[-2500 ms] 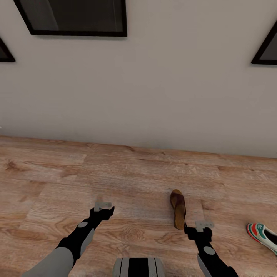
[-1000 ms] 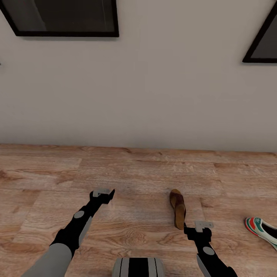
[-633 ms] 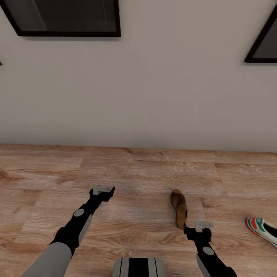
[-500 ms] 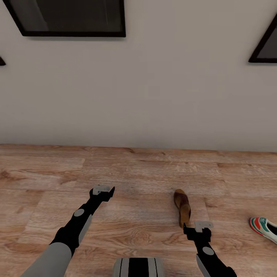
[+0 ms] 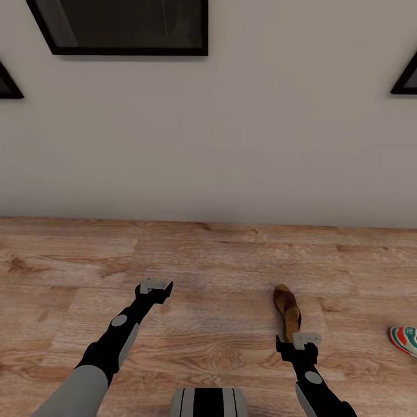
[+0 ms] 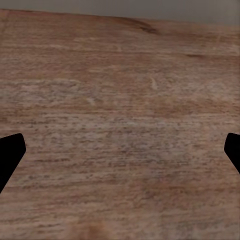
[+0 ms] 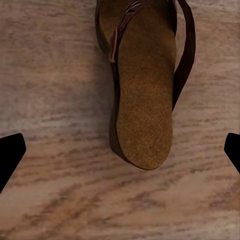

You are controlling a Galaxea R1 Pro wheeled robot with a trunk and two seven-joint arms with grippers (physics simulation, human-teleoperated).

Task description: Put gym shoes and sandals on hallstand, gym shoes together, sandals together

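A pale wall (image 5: 231, 150) with dark picture frames (image 5: 124, 26) rises behind the corridor floor (image 5: 208, 260), whose wood planks run to the wall's foot. One sandal (image 5: 288, 311) lies flat on the floor, toe toward the wall, well apart from it. A gym shoe (image 5: 405, 340) lies on the floor to the sandal's right, cut off by the picture's edge. The right gripper (image 5: 306, 337) hovers just over the sandal's heel end; in the right wrist view the sandal (image 7: 142, 85) sits between its fingers, which are spread wide and empty. The left gripper (image 5: 155, 285) hangs over bare floor left of the sandal, fingers likewise wide apart and empty. Judging by this, nothing is racked yet: the first pickup is only being lined up, and all the shoes remain to move.
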